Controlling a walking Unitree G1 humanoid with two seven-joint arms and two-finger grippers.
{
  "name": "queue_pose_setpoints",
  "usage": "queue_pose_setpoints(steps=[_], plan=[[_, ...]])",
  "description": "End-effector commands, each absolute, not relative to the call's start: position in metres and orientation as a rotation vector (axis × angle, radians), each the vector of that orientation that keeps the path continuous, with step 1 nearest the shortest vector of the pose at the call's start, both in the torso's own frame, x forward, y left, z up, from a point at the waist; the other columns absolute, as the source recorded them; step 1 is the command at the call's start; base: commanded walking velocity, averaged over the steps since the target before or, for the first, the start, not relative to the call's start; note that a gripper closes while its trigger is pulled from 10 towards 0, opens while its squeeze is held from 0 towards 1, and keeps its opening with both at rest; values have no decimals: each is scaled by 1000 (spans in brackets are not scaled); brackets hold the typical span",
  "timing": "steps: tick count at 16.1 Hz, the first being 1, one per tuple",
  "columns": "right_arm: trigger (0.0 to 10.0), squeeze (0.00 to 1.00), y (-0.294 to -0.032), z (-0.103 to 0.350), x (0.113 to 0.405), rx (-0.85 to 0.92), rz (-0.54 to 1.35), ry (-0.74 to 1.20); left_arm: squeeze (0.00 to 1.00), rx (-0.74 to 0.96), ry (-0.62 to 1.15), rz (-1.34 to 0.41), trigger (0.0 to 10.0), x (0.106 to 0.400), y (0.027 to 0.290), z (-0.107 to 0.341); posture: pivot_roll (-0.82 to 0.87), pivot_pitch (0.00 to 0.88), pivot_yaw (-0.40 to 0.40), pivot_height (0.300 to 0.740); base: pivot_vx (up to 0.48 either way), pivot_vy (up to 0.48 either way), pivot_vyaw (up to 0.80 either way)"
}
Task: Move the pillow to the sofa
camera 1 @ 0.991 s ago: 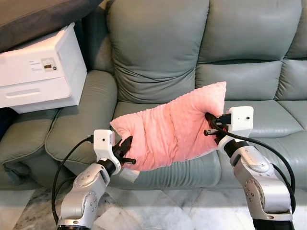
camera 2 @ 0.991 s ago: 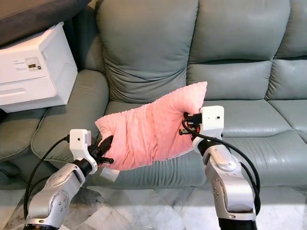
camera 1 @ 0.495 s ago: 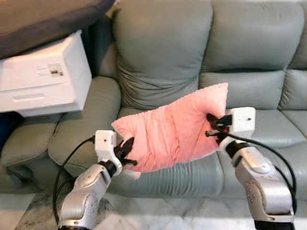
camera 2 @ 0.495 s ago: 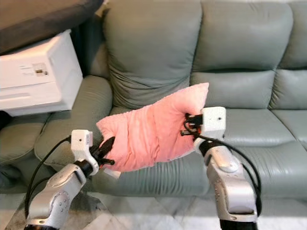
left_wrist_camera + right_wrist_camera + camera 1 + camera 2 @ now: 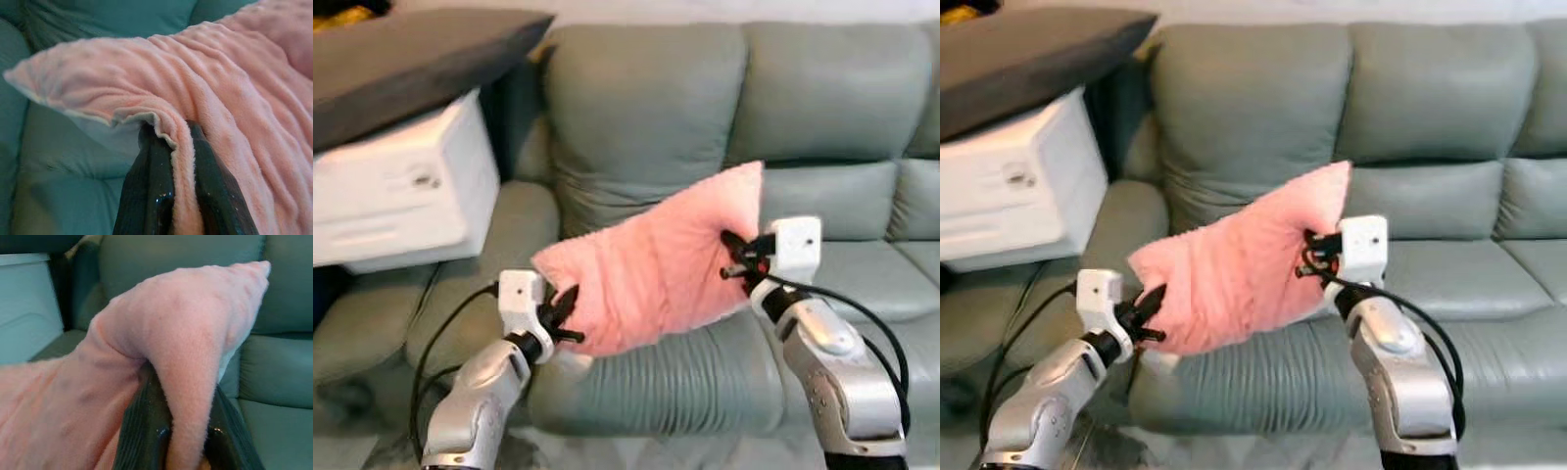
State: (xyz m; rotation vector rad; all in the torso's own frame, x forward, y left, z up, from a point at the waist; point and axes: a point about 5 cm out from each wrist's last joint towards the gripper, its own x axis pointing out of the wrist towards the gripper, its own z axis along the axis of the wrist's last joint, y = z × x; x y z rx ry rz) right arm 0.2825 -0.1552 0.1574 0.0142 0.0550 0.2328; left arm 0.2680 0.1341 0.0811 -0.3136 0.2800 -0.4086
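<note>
Holding pink pillow [image 5: 656, 264] in air over grey sofa [image 5: 842, 147] seat — left gripper [image 5: 566, 313] clamped on lower left edge, right gripper [image 5: 736, 257] clamped on right edge. White box [image 5: 401, 191] on sofa's left armrest.

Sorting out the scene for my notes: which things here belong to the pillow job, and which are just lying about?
Part of the job:
pink pillow
sofa
left gripper
right gripper

Just lying about:
white printer
dark cushion
</note>
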Motion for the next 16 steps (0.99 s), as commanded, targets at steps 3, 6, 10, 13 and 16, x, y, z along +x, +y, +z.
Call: queue_pose_setpoints(steps=[3,6,10,13,16], plan=[[10000,0,-159,165,282,10,217,24,0,-325,251,-458,10000,270,123,88,-92,0,23,740,97,0,0],[10000,0,-158,164,283,13,219,25,0,-327,270,-460,10000,269,122,87,-87,0,25,740,0,0,0],[10000,0,-156,161,283,19,221,30,0,-289,271,-421,10000,271,125,84,-83,0,27,740,0,0,0],[10000,0,-155,161,283,20,222,28,0,-298,257,-436,10000,271,127,86,-82,0,28,740,259,0,0],[10000,0,-156,162,284,18,221,26,0,-300,249,-438,10000,271,127,87,-83,0,29,740,449,0,0]])
